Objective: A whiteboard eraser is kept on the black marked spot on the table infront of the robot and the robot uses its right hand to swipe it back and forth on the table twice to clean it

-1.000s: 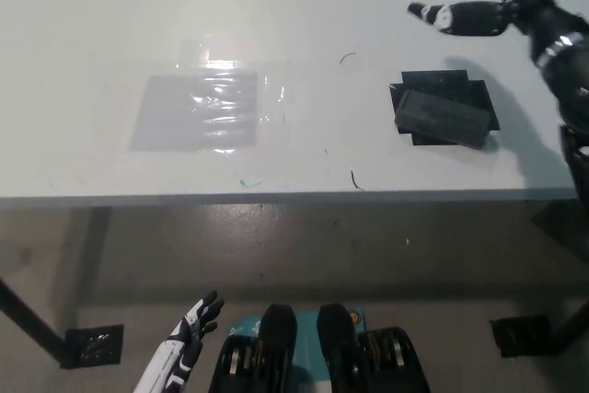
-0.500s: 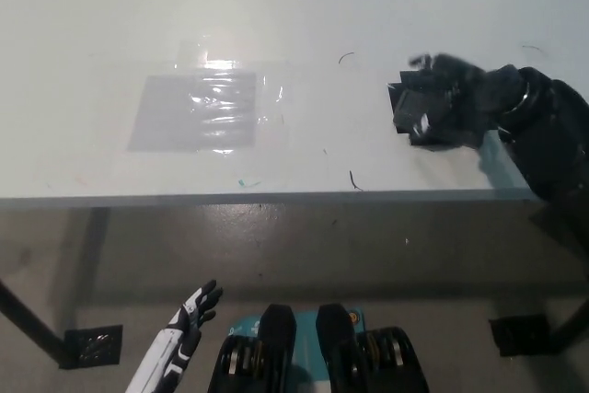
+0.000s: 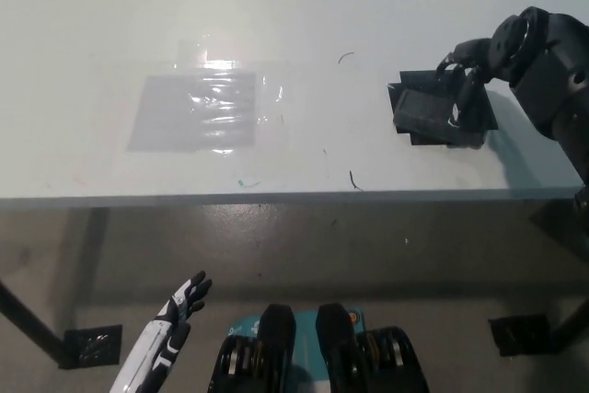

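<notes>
A dark grey whiteboard eraser (image 3: 421,112) lies on a black marked spot (image 3: 486,113) at the right of the white table (image 3: 276,6). My black right hand (image 3: 467,85) reaches in from the right and sits over the eraser's right end. Its fingers (image 3: 455,118) curl down on the far and near sides of the eraser, still open. The eraser's right end is hidden under the hand. My white left hand (image 3: 181,305) hangs at the lower left, below the table's edge, open with fingers apart and holding nothing.
A clear, shiny plastic patch (image 3: 198,109) lies on the table left of centre. Small marker squiggles (image 3: 354,179) show near the front edge (image 3: 276,197), and another squiggle (image 3: 346,57) lies farther back. A table foot (image 3: 92,345) stands on the floor at lower left.
My right hand came down from above the table's far right onto the eraser and stayed open over its right end. The eraser stayed on the spot. My left hand rose slightly.
</notes>
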